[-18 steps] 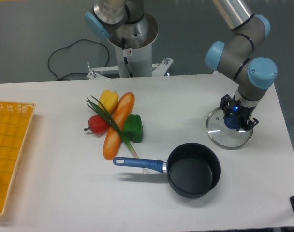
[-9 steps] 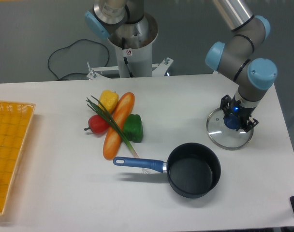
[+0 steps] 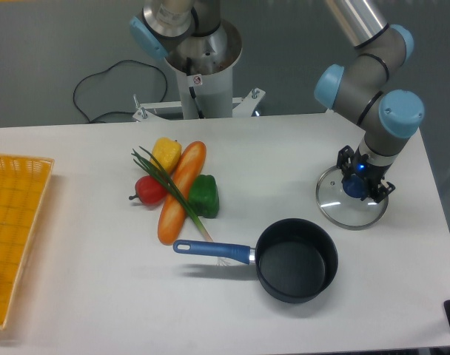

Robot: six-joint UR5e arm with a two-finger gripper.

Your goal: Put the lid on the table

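A: Item one, the hand?

B: Black two-finger hand, pointing down over the round clear glass lid with thin metal rim. Fingers sit on either side of the blue centre knob, close against it; whether they clamp it or merely flank it, I cannot tell.

A: Position of the lid?

B: Lying flat on the large white surface, right-hand part, near the right edge and some way in from the far edge.

A: Neighbouring items?

B: Black saucepan with blue handle, upright and empty, just in front of the lid and apart from it. Handle points left. Further left, well apart: a cluster of one orange bread loaf, yellow pepper, red pepper, green pepper and a green spring onion laid across the loaf.

A: Edges and free room?

B: Yellow woven basket at the left edge. Bare surface shows between the vegetables and the lid, and in a narrow strip to the lid's right.
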